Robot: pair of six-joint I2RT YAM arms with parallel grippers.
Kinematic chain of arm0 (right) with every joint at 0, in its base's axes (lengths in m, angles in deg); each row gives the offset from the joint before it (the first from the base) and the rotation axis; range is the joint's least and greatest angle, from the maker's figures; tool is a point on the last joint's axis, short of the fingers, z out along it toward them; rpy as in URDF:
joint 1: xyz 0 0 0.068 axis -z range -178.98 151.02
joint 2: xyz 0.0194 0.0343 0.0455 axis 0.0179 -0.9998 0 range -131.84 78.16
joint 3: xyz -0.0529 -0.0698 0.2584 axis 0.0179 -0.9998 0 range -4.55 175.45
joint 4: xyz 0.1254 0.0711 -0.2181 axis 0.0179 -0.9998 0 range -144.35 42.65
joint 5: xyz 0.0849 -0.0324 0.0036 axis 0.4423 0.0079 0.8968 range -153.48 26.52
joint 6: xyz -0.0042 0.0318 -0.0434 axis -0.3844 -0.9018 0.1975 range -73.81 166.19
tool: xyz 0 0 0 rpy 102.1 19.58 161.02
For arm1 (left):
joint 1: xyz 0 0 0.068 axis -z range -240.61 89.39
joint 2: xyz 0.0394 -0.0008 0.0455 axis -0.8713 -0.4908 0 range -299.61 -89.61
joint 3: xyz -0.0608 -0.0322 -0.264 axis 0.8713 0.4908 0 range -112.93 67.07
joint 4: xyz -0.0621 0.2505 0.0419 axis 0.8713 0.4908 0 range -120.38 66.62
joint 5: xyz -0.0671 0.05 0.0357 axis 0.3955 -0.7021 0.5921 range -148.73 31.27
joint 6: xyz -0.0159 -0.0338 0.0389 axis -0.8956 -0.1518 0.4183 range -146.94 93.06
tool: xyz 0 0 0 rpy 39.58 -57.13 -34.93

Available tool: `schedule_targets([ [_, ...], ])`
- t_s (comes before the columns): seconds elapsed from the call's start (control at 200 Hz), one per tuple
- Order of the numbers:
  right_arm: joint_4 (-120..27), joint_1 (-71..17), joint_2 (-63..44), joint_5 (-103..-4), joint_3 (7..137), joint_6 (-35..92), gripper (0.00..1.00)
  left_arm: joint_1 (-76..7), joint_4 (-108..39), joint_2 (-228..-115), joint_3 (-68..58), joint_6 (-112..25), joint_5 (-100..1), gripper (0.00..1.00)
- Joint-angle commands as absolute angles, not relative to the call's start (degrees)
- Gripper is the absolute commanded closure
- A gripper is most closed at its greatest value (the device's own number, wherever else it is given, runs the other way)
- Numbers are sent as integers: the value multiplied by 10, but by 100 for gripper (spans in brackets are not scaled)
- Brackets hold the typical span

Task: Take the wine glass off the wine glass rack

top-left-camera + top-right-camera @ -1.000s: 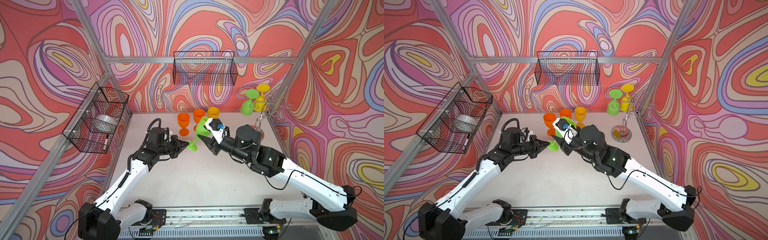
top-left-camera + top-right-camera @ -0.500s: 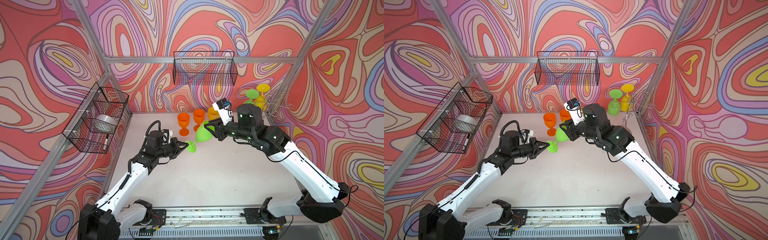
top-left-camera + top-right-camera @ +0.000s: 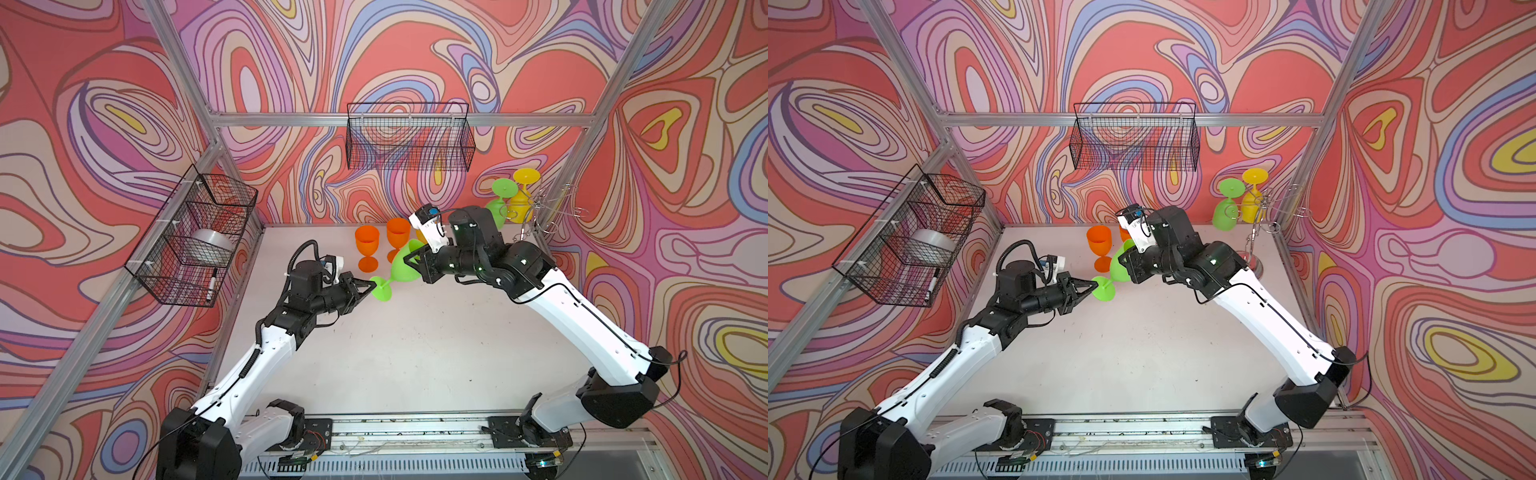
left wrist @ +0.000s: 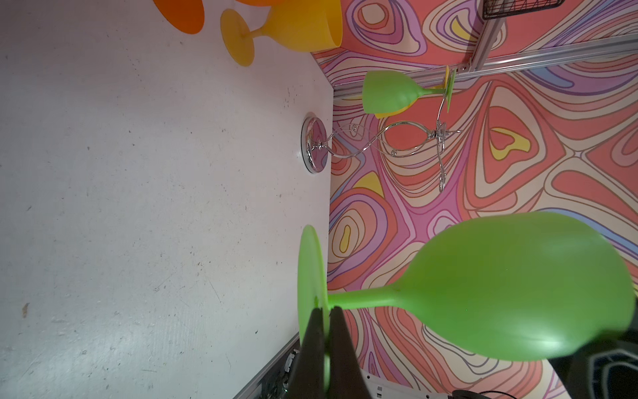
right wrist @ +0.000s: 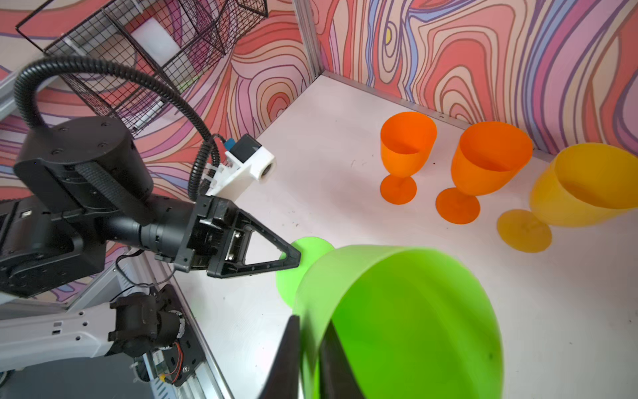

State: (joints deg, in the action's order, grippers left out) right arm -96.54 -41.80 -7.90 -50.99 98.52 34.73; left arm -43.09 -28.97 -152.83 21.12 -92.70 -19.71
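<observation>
Wine glass, green and tilted, spans both claws: the left claw is clamped tight on its foot's edge, the right claw on its bowl rim, over the tabletop, well apart from the wine glass rack.

Wine glass rack at table's 2 o'clock corner; one hung glass and second hung glass side by side on rack's 9 o'clock side; row of standing glasses at 12 o'clock by back wall (partly hidden behind right arm in both top views); wine glass tilted just before row, left gripper on foot at 8 o'clock end, right gripper on bowl rim at 2 o'clock end; back basket on wall at 12; side basket on wall at 9, roll and marker in it
</observation>
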Motion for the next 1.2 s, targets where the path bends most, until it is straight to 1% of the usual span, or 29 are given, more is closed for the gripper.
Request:
schedule_targets([
  [0.0,-992,-418,-86,-522,1006,366,100,-436,-314,-1526,209,-917,-193,100],
  [0.03,-997,-417,-86,-526,1007,368,100,-437,-302,-1525,205,-906,-197,99],
  [0.14,-1023,-417,-89,-552,1014,379,100,-442,-177,-1521,144,-815,-240,61],
  [0.22,-1042,-411,-93,-574,1014,384,100,-442,-70,-1515,93,-743,-299,42],
  [0.316,-1057,-404,-101,-600,1005,390,100,-444,16,-1512,40,-688,-370,24],
  [0.396,-1049,-396,-109,-618,988,394,100,-445,48,-1517,17,-665,-402,17],
  [0.456,-1052,-394,-127,-650,983,401,100,-447,55,-1522,10,-657,-412,13],
  [0.526,-1057,-393,-154,-689,985,412,100,-447,56,-1527,7,-654,-415,10],
  [0.636,-1046,-381,-193,-701,980,429,100,-447,46,-1536,9,-655,-406,9],
  [0.861,-992,-336,-230,-679,960,461,100,-447,38,-1544,14,-654,-396,9],
  [0.911,-981,-327,-252,-672,958,469,100,-447,37,-1546,14,-653,-394,9],
  [1.082,-948,-304,-275,-642,951,480,100,-447,29,-1552,11,-653,-388,9],
  [1.197,-944,-296,-303,-642,961,491,100,-448,26,-1558,5,-652,-386,9],
])
